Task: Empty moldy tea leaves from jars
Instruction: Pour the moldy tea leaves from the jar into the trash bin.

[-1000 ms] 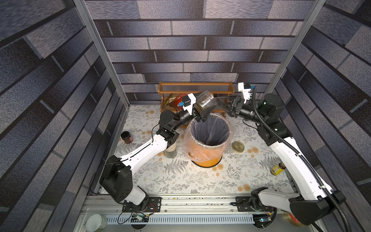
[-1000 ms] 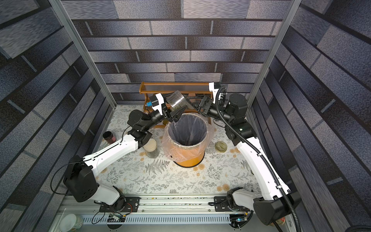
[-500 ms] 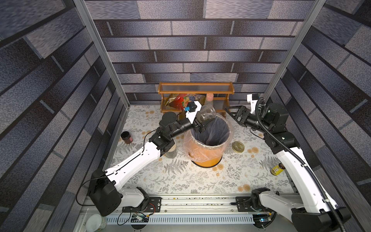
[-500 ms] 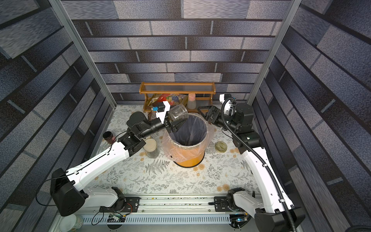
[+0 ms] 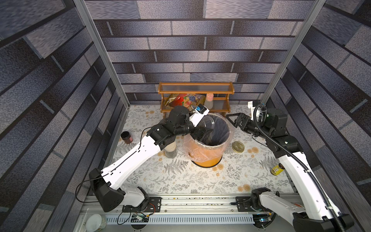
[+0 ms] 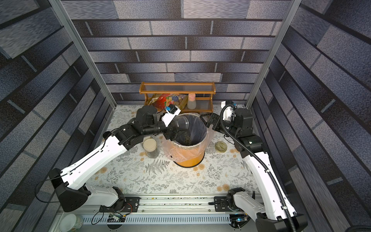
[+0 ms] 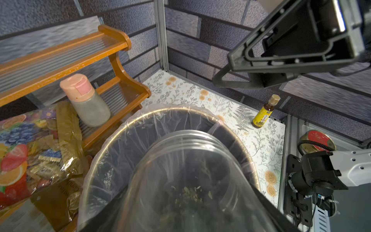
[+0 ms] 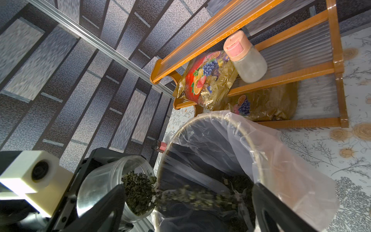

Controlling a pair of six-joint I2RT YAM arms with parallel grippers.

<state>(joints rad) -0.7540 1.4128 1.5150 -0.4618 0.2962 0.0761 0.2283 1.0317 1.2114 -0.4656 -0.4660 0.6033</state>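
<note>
Floral worktop (image 5: 180, 176), orange bin (image 5: 208, 158): left gripper (image 5: 203, 129) clamps the tipped jar (image 8: 100, 180) mid-wall, glass likely slick and fragile, light tea leaves (image 8: 138, 192) spilling out; right gripper (image 5: 233, 121) hangs open, empty

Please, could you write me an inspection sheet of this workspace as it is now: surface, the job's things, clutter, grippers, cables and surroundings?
Surface: floral tablecloth, no spill made out.
Job's things: open jar tilted over the orange bin, tea leaves pouring in; second jar, lidded, stands beside the bin; loose lid lies flat on the bin's other side.
Clutter: dark jar, yellow bottle on the cloth; wooden rack holds snack bags and pink-capped shaker.
Grippers: left gripper shut on the open jar; right gripper open, empty, beside the bin's rim.
Cables: black hose follows right arm; thin cable loops at left base.
Surroundings: brick-pattern walls, metal posts.
</note>
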